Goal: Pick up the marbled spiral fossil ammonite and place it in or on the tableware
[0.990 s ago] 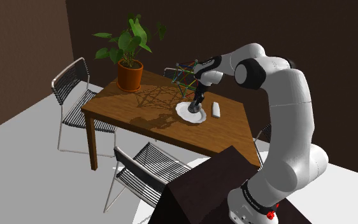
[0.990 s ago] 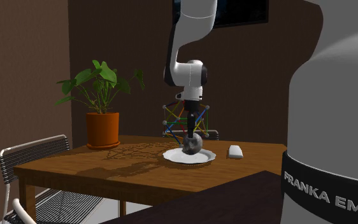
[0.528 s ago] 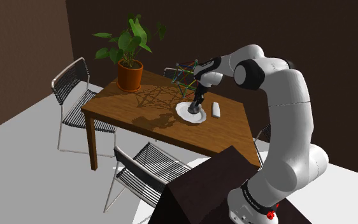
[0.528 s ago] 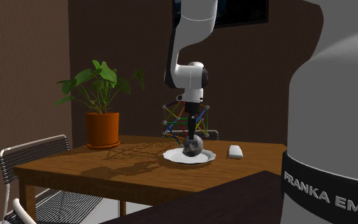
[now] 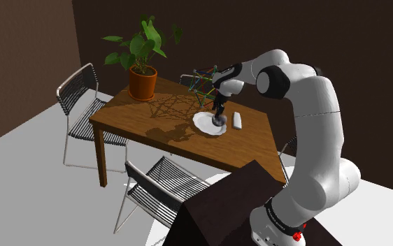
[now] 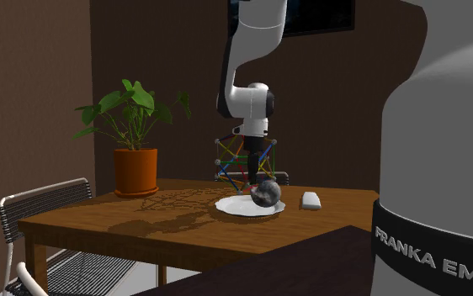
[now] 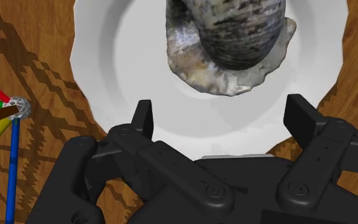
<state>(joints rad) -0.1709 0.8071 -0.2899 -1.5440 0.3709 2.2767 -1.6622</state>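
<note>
Two black fingers [image 7: 143, 121] of your gripper [image 7: 220, 109] stand wide apart in the wrist view, clasping nothing. Just past their tips the marbled grey ammonite [image 7: 229, 38] lies on the white plate [image 7: 117, 70].

The shoulder view cannot give you that gap: gripper and fossil merge into one dark shape over the plate, right of centre. The second exterior view adds that the fossil rests on the plate's right-hand part, low beside the fingertips.

The plate sits on a brown wooden table [image 5: 139, 120], with a small white object [image 5: 237, 120] just to its right. Behind it, toward the upper part of the shoulder frame, stands a coloured rod-and-ball toy [image 5: 201, 80]. A potted plant [image 5: 143, 52] is on the far left corner. Wire chairs [image 5: 80, 94] flank the table on a pale grey floor [image 5: 41, 182]. Dark brown walls [image 5: 20, 56] close the room.
</note>
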